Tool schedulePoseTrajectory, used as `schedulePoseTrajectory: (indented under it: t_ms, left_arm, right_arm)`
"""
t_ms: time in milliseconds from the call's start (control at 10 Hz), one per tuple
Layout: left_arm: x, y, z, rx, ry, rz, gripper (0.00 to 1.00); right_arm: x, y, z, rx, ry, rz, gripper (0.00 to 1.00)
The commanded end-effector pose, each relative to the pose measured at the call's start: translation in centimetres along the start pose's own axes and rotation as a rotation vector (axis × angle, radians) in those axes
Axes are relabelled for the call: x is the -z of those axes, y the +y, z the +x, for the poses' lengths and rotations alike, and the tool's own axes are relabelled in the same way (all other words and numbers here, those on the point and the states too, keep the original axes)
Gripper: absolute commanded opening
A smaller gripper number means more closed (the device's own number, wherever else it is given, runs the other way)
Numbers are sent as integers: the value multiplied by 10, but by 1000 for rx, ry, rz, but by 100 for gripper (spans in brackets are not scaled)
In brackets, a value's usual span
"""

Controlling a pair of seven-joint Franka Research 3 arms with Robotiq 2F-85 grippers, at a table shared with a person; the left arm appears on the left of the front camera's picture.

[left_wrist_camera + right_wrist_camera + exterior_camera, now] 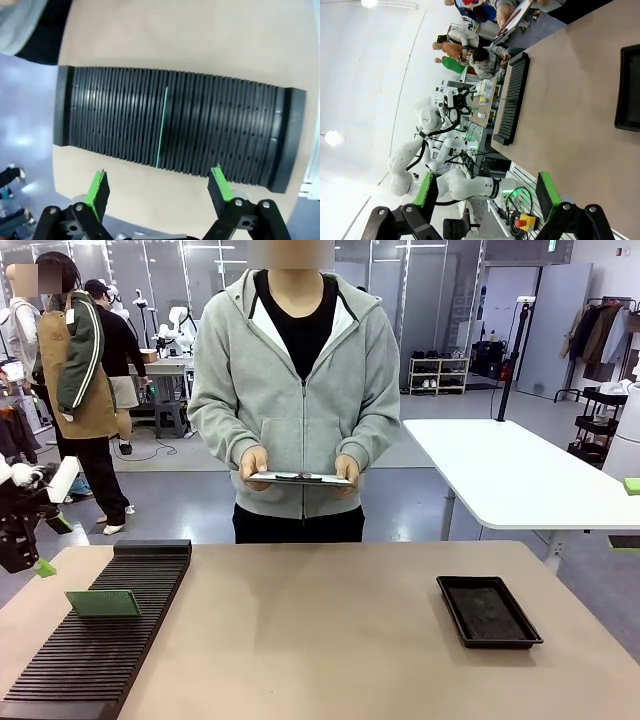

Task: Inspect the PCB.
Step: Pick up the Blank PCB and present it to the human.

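The PCB (103, 603) is a thin green board standing on edge in a slot of the black ribbed rack (100, 640) at the table's left. From the left wrist it reads as a thin green line (162, 127) across the rack (225, 135). My left gripper (48, 546) hovers off the table's left edge, above and beside the rack, open and holding nothing (159, 187). At the picture's right edge my right gripper (630, 513) is open and holds nothing (486, 195), well away from the table's things.
A person stands at the far side holding a white clipboard (300, 478) in both hands. A shallow black tray (487, 610) lies at the right of the table (320, 640), seen too from the right wrist (627, 87). A white table (520, 475) stands behind.
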State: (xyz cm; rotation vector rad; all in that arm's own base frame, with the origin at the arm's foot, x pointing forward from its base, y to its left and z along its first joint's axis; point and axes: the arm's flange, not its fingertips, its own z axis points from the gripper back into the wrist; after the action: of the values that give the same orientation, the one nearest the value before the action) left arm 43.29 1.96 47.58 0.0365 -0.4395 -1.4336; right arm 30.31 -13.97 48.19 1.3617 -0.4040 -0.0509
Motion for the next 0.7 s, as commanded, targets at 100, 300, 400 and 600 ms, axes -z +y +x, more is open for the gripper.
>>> schedulePoseTrajectory:
  t_ms: [100,300,400,600]
  left_arm:
    - [29,25,-5,-68,45,0,100]
    - [51,25,-10,-53,90,-5,100]
    - [61,29,-13,-78,115,12,100]
    - [74,29,-15,-61,117,-15,100]
  right_arm:
    - [-1,0,0,-19,-1,4,100]
    - [-1,0,0,-19,-1,4,100]
    - [-1,0,0,-19,-1,4,100]
    - [-1,0,0,-19,-1,4,100]
